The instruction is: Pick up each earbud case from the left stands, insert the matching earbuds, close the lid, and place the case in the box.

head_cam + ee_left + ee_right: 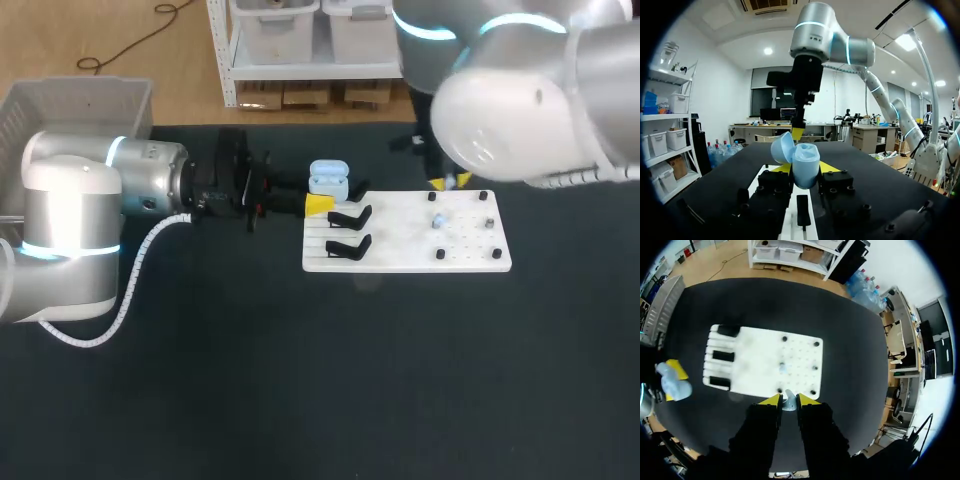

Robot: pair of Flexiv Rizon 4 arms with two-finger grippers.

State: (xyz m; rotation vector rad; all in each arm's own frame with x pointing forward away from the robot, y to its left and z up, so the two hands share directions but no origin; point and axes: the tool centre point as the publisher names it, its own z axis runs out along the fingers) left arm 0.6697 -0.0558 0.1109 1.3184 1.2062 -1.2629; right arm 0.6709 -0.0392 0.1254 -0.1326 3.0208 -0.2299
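My left gripper (320, 198) is shut on a light-blue earbud case (328, 180) held just off the rear left corner of the white board (400, 262). In the left wrist view the case (805, 167) sits between the yellow tips with its lid (782, 147) swung open. My right gripper (788, 401) hangs over the board's edge (747, 340), shut on a small pale earbud (788, 404); the head view shows this gripper (452, 183) at the board's rear edge. Another earbud (438, 221) lies on the board. Two black stands (349, 215) at the board's left are bare.
A grey basket (70, 105) stands at the rear left, behind my left arm. Small black pegs (440, 255) dot the right part of the board. My right arm's bulk (520, 120) hides the rear right of the table. Black tabletop lies in front of the board.
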